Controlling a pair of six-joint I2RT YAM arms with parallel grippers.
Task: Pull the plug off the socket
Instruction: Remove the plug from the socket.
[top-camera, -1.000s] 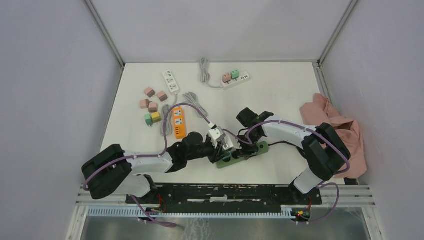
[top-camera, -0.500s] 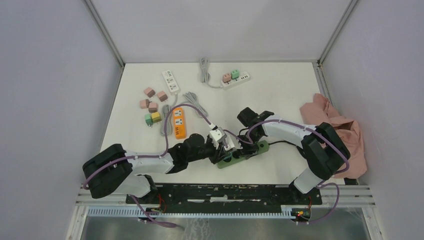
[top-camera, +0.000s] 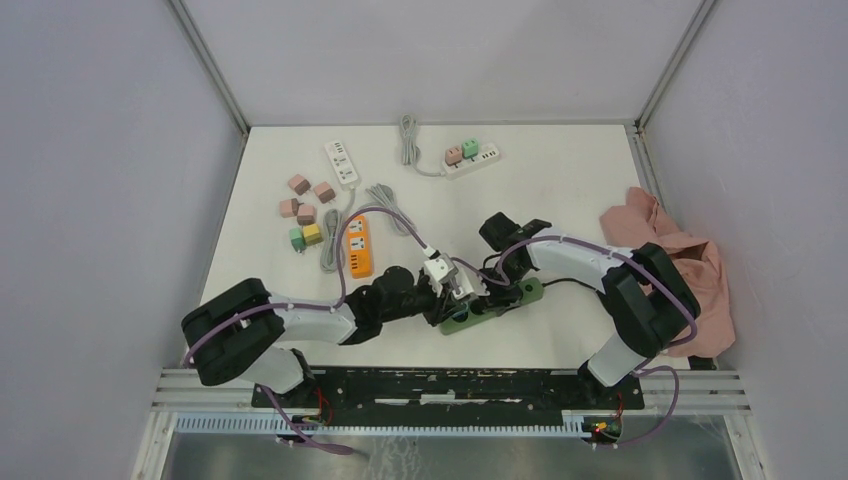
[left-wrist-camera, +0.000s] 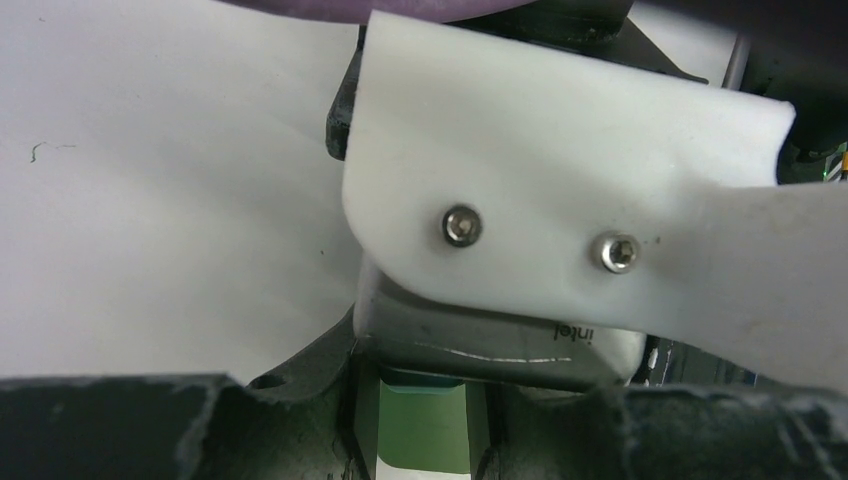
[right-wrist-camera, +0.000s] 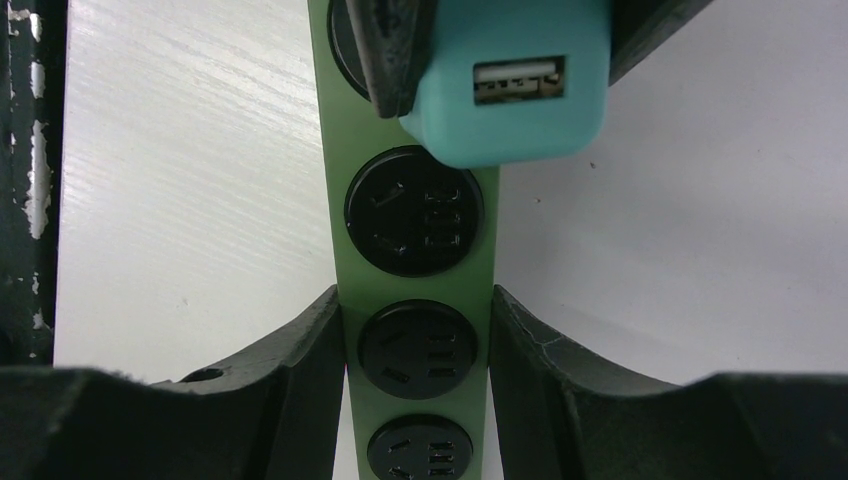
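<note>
A green power strip (top-camera: 497, 303) with round black sockets (right-wrist-camera: 415, 212) lies on the white table between the two arms. My right gripper (right-wrist-camera: 416, 325) is shut on the strip (right-wrist-camera: 418, 290), one black finger against each long side. A teal plug (right-wrist-camera: 505, 95) with a USB port sits over the strip's far socket. My left gripper (top-camera: 452, 291) is shut on it, its black finger (right-wrist-camera: 392, 60) against the plug's side. Whether the plug's pins are still seated is hidden. In the left wrist view the left gripper (left-wrist-camera: 425, 425) holds a green-teal block, with the right wrist's camera mount (left-wrist-camera: 560, 190) close above.
An orange power strip (top-camera: 358, 245) and grey cables (top-camera: 385, 200) lie left of the arms, with small coloured plugs (top-camera: 305, 212) beyond. Two white power strips (top-camera: 342, 163) (top-camera: 472, 160) lie at the back. A pink cloth (top-camera: 672, 265) is heaped at the right edge.
Both grippers and the green strip have shifted slightly to the right and away from the bases. The left arm has stretched further out. Neither grip has changed.
</note>
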